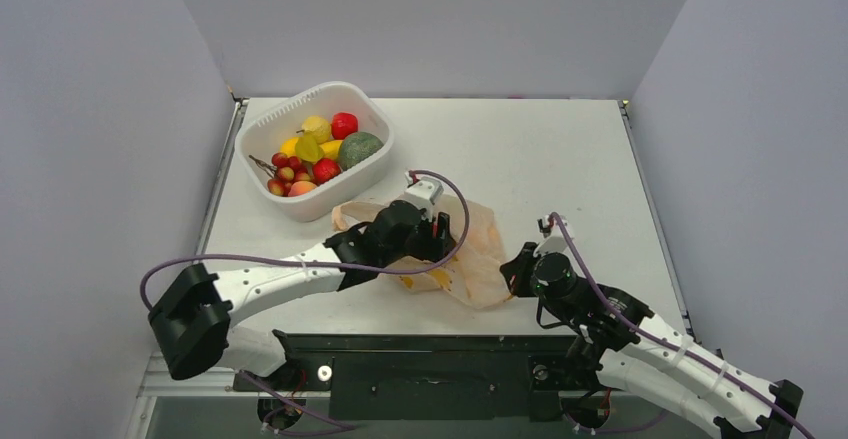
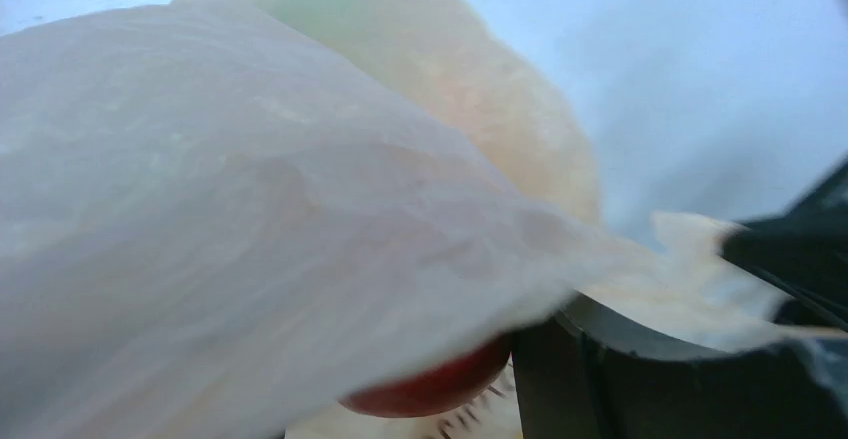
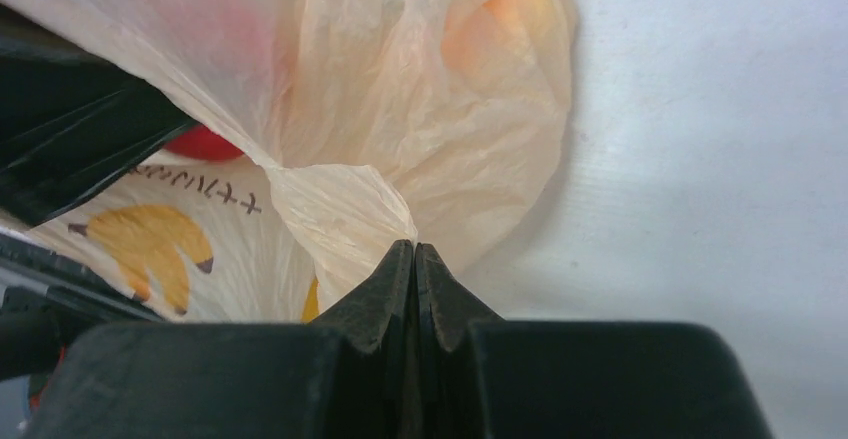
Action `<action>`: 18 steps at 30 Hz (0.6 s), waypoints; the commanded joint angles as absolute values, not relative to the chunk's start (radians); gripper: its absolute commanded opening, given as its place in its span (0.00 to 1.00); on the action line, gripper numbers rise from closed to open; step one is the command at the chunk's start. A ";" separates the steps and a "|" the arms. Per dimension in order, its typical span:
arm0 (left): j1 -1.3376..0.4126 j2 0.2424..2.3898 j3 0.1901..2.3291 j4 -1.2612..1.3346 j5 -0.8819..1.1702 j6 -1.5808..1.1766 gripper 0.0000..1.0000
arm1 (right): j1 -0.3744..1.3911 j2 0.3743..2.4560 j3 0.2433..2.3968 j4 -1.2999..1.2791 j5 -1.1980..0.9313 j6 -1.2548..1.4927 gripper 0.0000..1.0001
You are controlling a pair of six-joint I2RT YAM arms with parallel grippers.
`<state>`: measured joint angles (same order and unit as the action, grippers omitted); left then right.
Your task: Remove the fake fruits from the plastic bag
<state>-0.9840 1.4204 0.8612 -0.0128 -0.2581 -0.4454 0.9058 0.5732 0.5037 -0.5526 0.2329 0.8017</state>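
Note:
The pale peach plastic bag lies crumpled mid-table. My left gripper reaches into its mouth. In the left wrist view the bag film covers most of the frame; a red fake fruit shows under it, against one dark finger, and the other finger is hidden. My right gripper is shut on a fold of the bag's edge; its tips meet. The right wrist view also shows the red fruit and an orange fruit through the film.
A white slotted basket stands at the back left, holding several yellow, red and lime fruits and a dull dark-green round fruit. Purple cables loop over both arms. Grey walls enclose the table on three sides.

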 commanded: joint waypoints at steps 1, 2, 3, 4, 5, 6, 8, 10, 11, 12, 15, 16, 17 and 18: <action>-0.930 1.277 0.907 -0.063 0.092 -0.558 0.00 | 0.885 0.596 0.591 -0.539 0.430 0.829 0.00; -0.922 1.262 0.911 -0.066 0.133 -0.581 0.00 | 0.875 0.617 0.610 -0.540 0.448 0.827 0.00; -0.906 1.232 0.914 -0.067 0.215 -0.591 0.00 | 0.847 0.628 0.620 -0.545 0.454 0.825 0.00; -0.898 1.218 0.919 -0.066 0.253 -0.604 0.00 | 0.830 0.654 0.639 -0.552 0.452 0.820 0.00; -0.887 1.192 0.937 -0.068 0.311 -0.608 0.00 | 0.794 0.667 0.647 -0.554 0.444 0.817 0.00; -0.882 1.177 0.951 -0.073 0.336 -0.610 0.00 | 0.774 0.686 0.659 -0.555 0.425 0.807 0.00; -0.864 1.138 1.004 -0.096 0.378 -0.604 0.00 | 0.728 0.705 0.671 -0.556 0.407 0.790 0.00; -0.821 1.123 1.071 -0.119 0.415 -0.594 0.00 | 0.704 0.716 0.684 -0.563 0.406 0.773 0.00; -0.802 1.121 1.130 -0.131 0.431 -0.585 0.00 | 0.693 0.721 0.688 -0.567 0.409 0.766 0.00; -0.760 1.124 1.165 -0.164 0.434 -0.578 0.00 | 0.688 0.722 0.697 -0.576 0.413 0.763 0.00; -0.646 1.147 1.343 -0.273 0.392 -0.510 0.00 | 0.684 0.725 0.708 -0.609 0.440 0.761 0.00; -0.574 1.168 1.413 -0.330 0.350 -0.499 0.00 | 0.684 0.723 0.709 -0.615 0.447 0.763 0.00; -0.545 1.188 1.441 -0.349 0.336 -0.483 0.00 | 0.683 0.718 0.711 -0.629 0.462 0.765 0.00; -0.480 1.198 1.482 -0.368 0.316 -0.467 0.00 | 0.682 0.710 0.711 -0.635 0.476 0.768 0.00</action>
<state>-0.6361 1.1713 1.3163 -0.2535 0.3634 -0.5449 0.6914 0.7254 0.6651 -0.6006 0.4004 0.7780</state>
